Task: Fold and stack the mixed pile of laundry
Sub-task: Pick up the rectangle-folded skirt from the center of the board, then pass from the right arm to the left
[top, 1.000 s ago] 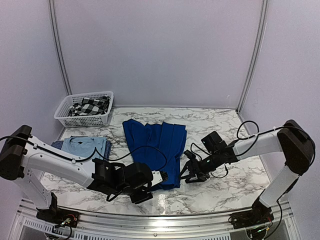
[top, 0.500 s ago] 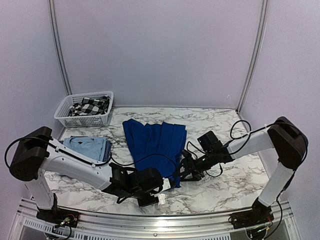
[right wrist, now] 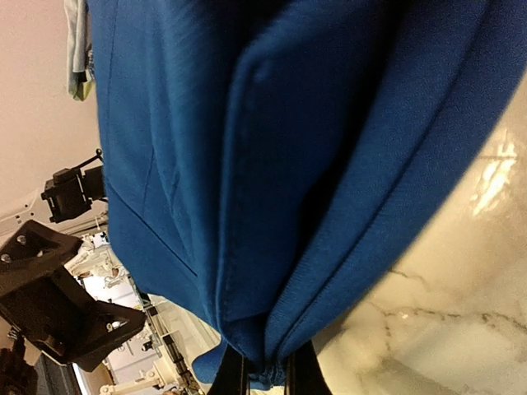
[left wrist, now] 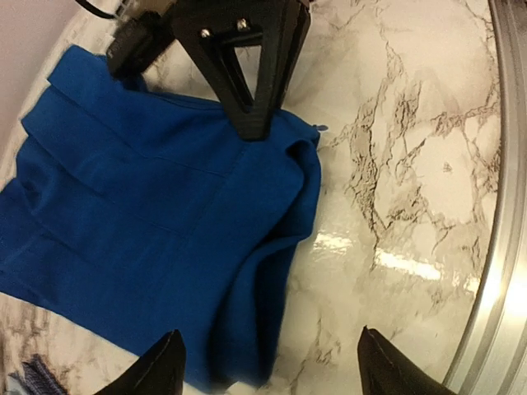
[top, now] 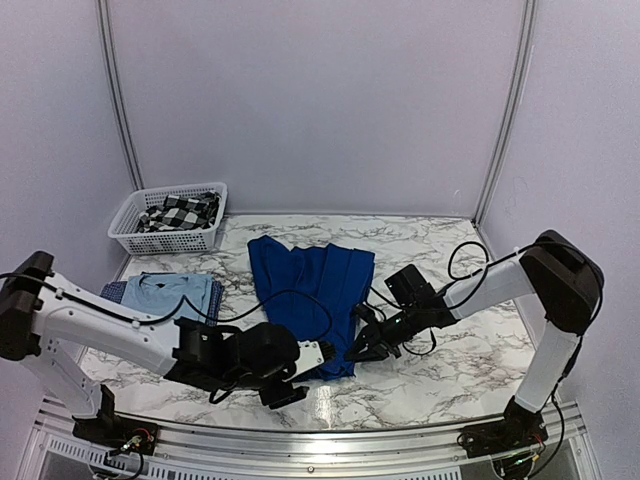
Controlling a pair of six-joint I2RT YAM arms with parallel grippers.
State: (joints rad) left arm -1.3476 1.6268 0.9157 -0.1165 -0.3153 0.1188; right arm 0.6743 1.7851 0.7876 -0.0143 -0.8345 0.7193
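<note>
A: Start with the biggest. Surface?

B: Marble-patterned desk [top: 440, 375], white with grey veining. Metal rail along its near edge.

A: The main garment?

B: 1 royal-blue shirt [top: 310, 285], lying in the middle of the desk. It is spread mostly flat, with long creases running from the far end toward the arms. The near right corner is rumpled and doubled over on itself.

A: Next in size?

B: White lattice basket [top: 128, 215] at the far left corner of the desk. A black-and-white buffalo-check flannel shirt [top: 180, 212] is heaped inside it.

A: Anything else on the left side?

B: A pale blue T-shirt [top: 172, 293], folded, well to the left of the blue shirt. It rests on a small-checked navy cloth [top: 113, 290]; that cloth's left and right edges show.

A: Now the arms. Right one?

B: Right pincer [right wrist: 268, 374] is low at the blue shirt's near right edge. Its 2 fingers are pressed together, with the shirt's hem pinched between them. The wrist view shows layered blue cloth running straight into the tips.

A: Left one?

B: Left pincer [left wrist: 273, 366] is at the shirt's near end, facing the right pincer. Its 2 fingers stand wide apart, with nothing clamped. Blue cloth and bare marble both lie in the gap. I cannot tell whether the tips touch the cloth.
</note>
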